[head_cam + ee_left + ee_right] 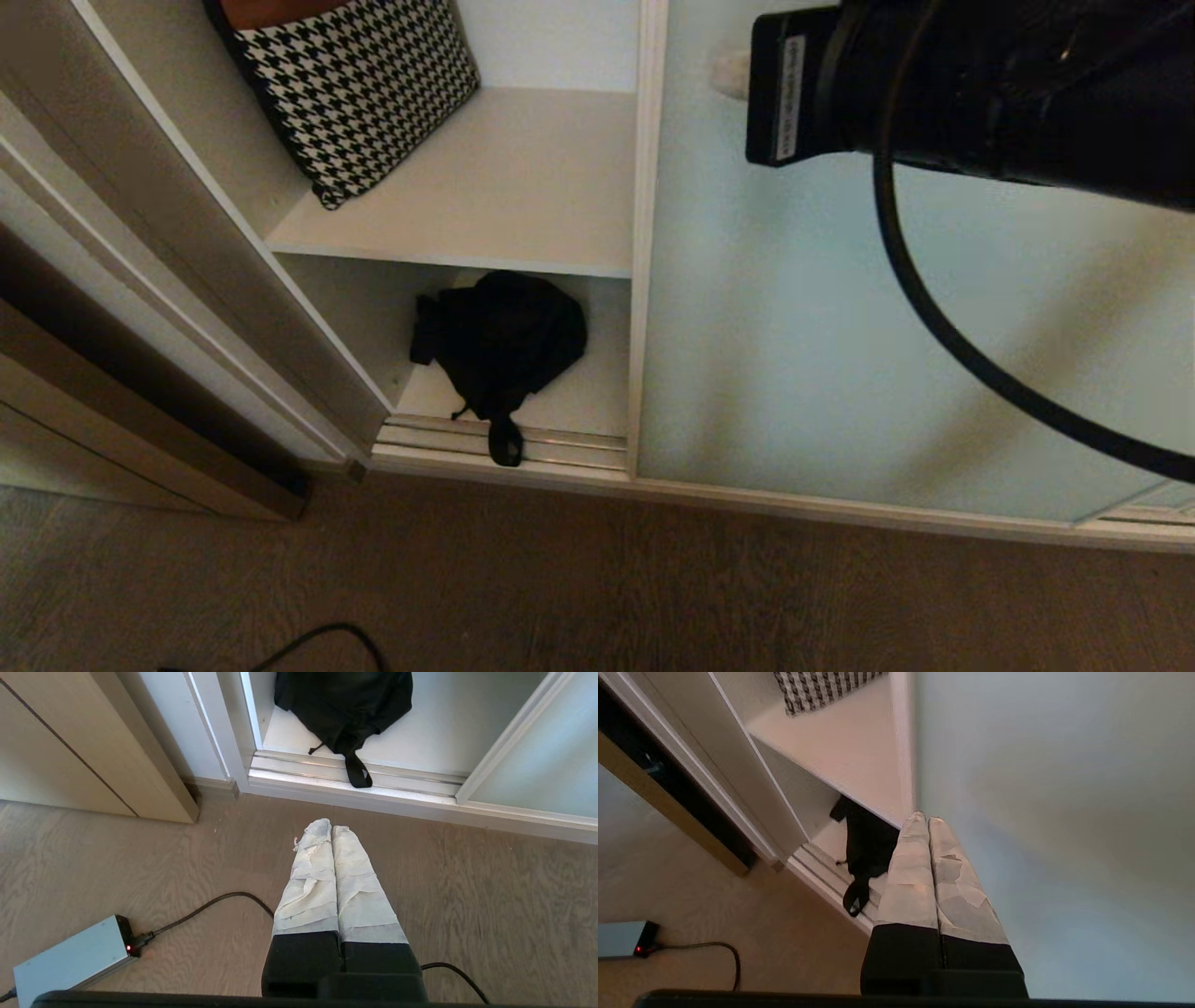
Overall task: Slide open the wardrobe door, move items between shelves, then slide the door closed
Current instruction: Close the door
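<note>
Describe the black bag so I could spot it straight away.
Look in the open part of the wardrobe, left of the frosted glass door. Below the shelf with the checked cushion, the black bag slumps on the bottom board, its strap trailing over the door track.

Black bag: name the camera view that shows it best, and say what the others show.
Head view: the black bag shows whole on the bottom shelf, strap across the door track. The left wrist view cuts off its upper part; in the right wrist view the upper shelf and right hand hide part.
</note>
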Available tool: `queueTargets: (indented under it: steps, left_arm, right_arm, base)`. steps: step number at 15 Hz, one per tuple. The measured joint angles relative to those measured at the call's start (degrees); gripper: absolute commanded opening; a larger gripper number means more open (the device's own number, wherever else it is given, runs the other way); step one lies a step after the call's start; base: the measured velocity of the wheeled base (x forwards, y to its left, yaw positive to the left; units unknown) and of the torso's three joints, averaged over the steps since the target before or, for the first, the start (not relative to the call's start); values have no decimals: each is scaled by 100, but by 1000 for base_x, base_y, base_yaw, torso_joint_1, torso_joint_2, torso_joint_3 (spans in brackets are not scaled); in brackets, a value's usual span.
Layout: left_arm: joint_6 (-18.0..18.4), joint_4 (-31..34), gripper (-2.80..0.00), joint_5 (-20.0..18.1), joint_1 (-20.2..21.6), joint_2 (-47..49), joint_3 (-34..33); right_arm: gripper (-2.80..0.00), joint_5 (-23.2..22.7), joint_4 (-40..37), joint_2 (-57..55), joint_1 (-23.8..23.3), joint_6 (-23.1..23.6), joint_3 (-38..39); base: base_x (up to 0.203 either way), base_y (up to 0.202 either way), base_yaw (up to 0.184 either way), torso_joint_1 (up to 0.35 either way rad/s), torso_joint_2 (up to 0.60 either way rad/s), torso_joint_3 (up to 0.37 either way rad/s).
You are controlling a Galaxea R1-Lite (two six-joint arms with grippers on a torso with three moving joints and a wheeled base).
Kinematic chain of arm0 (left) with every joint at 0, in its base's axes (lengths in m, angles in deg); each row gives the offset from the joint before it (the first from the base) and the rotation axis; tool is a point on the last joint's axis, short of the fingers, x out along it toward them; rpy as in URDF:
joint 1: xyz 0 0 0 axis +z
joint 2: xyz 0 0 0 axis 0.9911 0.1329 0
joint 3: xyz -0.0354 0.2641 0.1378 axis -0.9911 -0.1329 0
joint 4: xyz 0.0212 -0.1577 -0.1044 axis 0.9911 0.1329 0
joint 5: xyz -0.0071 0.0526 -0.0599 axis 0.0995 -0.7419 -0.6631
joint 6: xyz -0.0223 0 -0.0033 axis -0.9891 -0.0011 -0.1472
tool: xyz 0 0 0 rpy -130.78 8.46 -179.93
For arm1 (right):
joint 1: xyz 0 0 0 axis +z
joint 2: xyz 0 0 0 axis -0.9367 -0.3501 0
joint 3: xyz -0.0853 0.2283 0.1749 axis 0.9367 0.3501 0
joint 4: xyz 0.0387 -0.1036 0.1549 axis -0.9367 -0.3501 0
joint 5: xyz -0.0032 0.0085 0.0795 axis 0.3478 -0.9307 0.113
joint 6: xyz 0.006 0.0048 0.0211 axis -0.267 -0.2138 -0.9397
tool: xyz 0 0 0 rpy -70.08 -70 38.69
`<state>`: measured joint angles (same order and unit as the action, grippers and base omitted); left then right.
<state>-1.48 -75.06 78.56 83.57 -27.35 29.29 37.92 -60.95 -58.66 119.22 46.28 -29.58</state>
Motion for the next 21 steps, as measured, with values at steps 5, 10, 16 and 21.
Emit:
queueTargets:
  steps: [5,10,16,21]
  left_arm:
    - [0,2,-280,0,0,0,0]
    - [0,0,-280,0,0,0,0]
    - [0,0,-280,0,0,0,0]
    - [0,1,-280,0,0,0,0]
  right_arm:
    - [-280,384,194,-549,23,-165,-235]
    - [-280,750,340,-975,-74,-184,-577]
    - [-280,883,452,-1258,-117,-188,-870]
    - [-280,890,430,-1453,66,-159,-1044]
  base:
    - [0,0,0,0,0,0]
    - [0,0,0,0,0,0]
    - [0,0,0,0,0,0]
    - [0,0,0,0,0,0]
